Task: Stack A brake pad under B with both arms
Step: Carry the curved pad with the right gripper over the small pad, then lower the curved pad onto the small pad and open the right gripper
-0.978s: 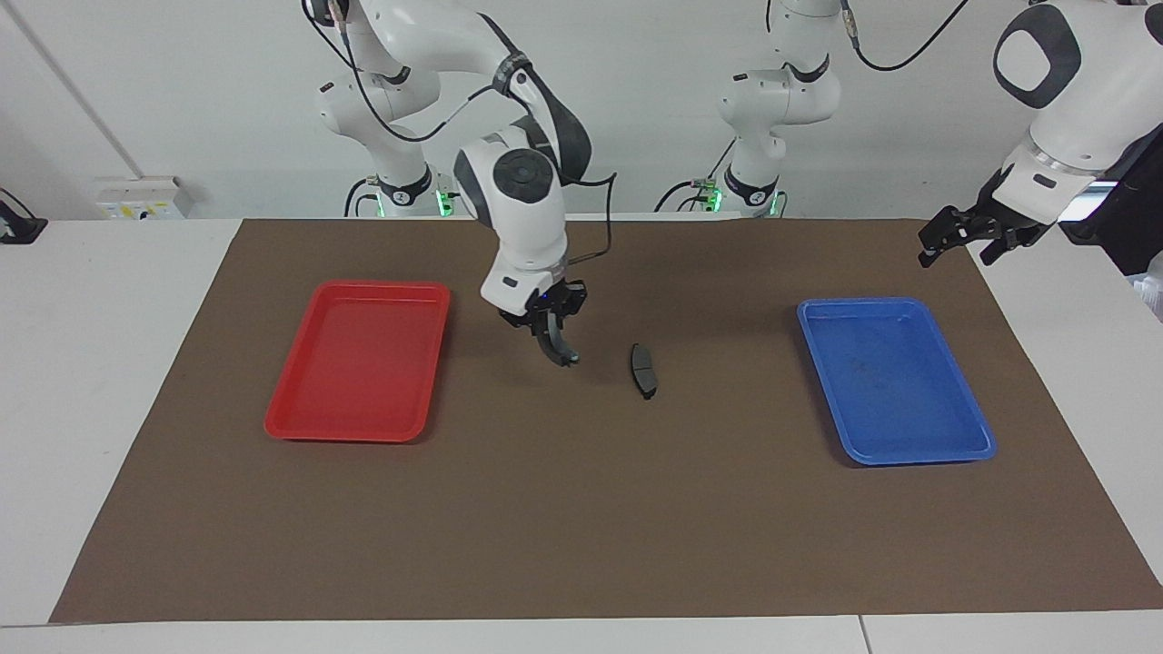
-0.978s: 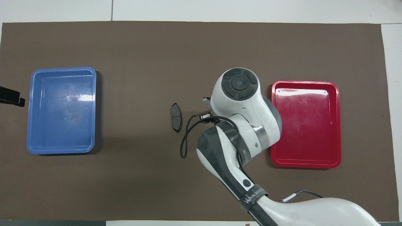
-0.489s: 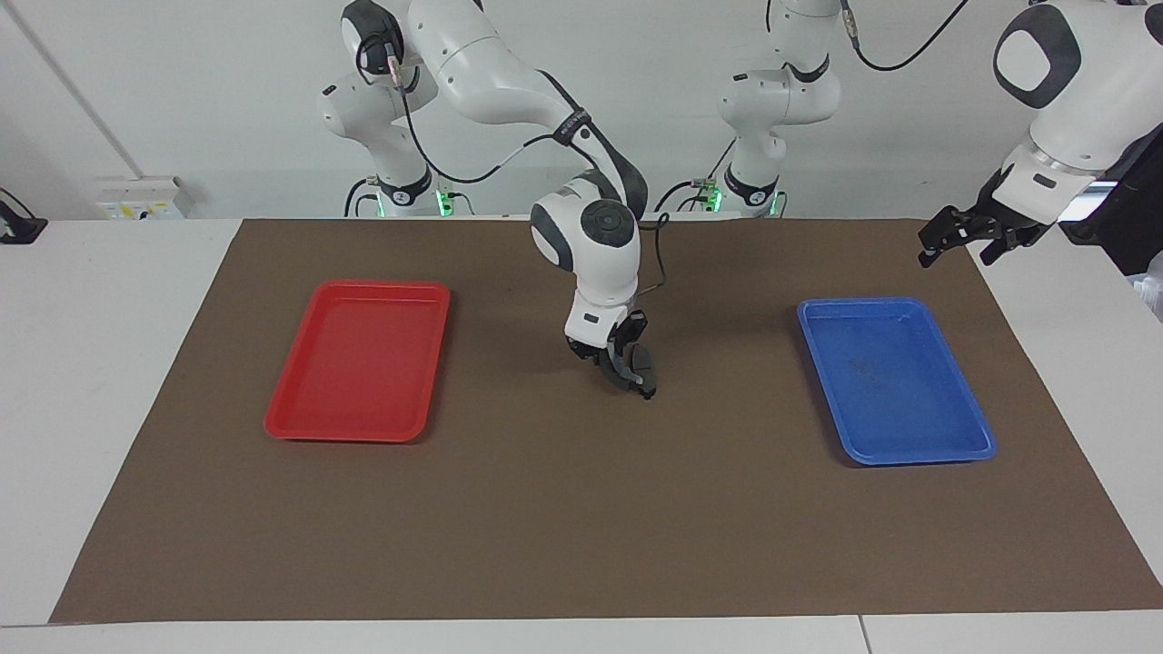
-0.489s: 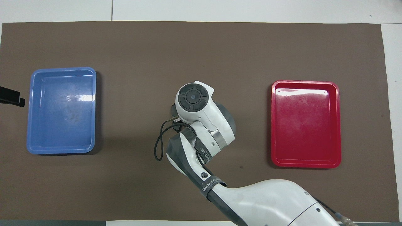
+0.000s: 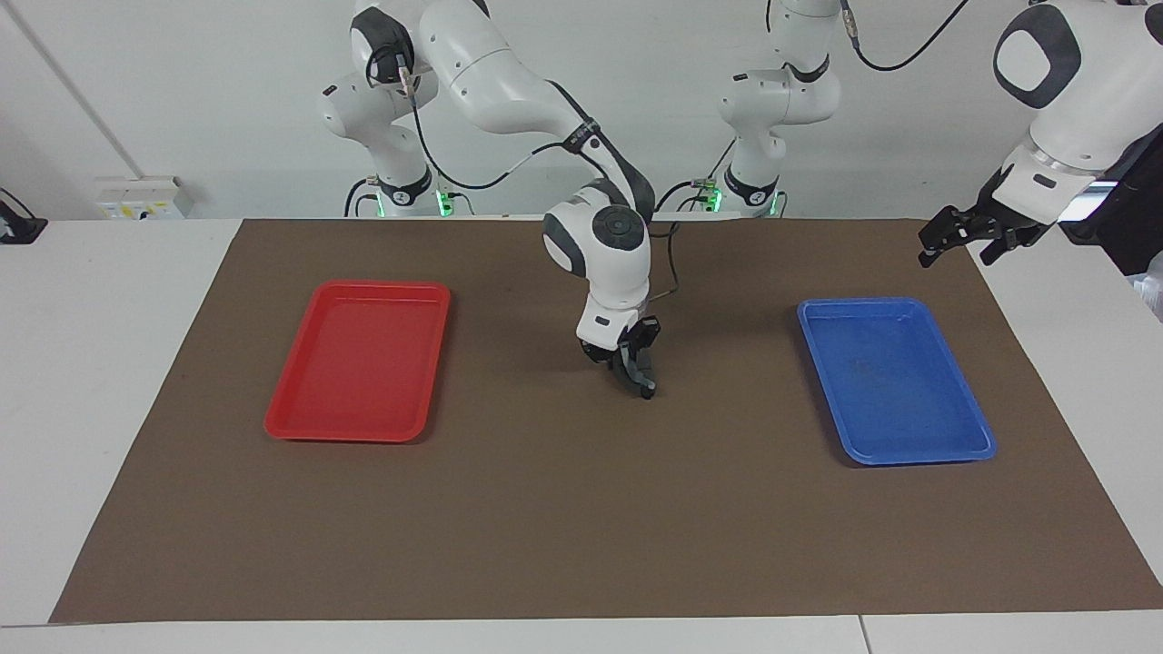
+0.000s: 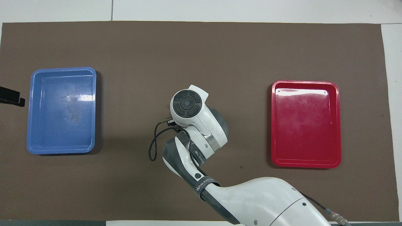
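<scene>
My right gripper (image 5: 630, 361) is shut on B (image 5: 638, 371), the black crescent pad, and holds it low over the middle of the brown mat (image 5: 581, 509). The A brake pad (image 5: 648, 391) lies on the mat directly under it; only its end shows below B. I cannot tell whether the two pads touch. In the overhead view the right arm's wrist (image 6: 187, 105) hides both pads and the gripper. My left gripper (image 5: 954, 245) is open and empty and waits in the air by the mat's corner at the left arm's end; its tip shows in the overhead view (image 6: 12, 96).
A red tray (image 5: 359, 436) (image 6: 306, 164) lies toward the right arm's end of the mat, a blue tray (image 5: 909, 454) (image 6: 61, 150) toward the left arm's end. Both hold nothing. A black cable loop (image 6: 152, 147) hangs off the right wrist.
My right gripper has carried B from beside the red tray toward the left arm's end, to over the A brake pad, and come lower. The left arm has not moved.
</scene>
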### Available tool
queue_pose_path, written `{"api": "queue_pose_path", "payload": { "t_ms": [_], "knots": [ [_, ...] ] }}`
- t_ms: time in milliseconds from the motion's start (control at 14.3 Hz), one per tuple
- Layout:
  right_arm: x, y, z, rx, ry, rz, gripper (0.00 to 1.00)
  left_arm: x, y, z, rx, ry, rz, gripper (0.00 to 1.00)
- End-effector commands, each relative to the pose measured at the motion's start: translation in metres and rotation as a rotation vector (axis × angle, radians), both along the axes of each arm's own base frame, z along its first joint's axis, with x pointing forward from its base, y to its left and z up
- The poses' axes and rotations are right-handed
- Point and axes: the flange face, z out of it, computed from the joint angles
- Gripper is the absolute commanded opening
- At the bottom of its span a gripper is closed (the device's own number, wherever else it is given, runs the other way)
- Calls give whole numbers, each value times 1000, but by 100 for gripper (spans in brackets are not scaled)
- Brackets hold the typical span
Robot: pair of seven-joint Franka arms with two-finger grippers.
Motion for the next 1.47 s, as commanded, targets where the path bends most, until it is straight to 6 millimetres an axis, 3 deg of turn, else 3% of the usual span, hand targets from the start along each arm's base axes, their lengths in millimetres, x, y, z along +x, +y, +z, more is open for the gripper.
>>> {"api": "queue_pose_path", "payload": {
  "t_ms": [0,419,559,699,769,839,909,1048,1188,1258,1398],
  "knots": [
    [4,9,7,36,-15,-42,2,-6,2,4,15,2,-1,100],
    [3,14,10,70,-19,-75,3,-6,1,4,13,1,-2,100],
    [3,16,11,85,-32,-78,10,-6,2,4,13,1,-1,100],
    [2,16,9,82,-28,-77,30,-6,1,4,15,2,-3,100],
    [2,16,9,82,-30,-76,53,-6,1,4,13,1,-2,100],
    [1,16,9,78,-30,-73,92,-6,1,4,15,2,-3,100],
    [-2,19,11,70,-31,-61,100,-6,1,4,15,2,-3,100],
    [-12,29,12,54,-14,-42,100,-6,2,4,13,1,-1,100],
    [3,14,33,30,-24,-54,100,-6,1,4,15,2,-3,100],
    [14,-8,52,-8,-25,-64,100,-6,1,4,13,1,-2,100],
    [39,-73,99,-38,-39,-136,100,-6,1,4,13,1,-2,100]
  ]
}}
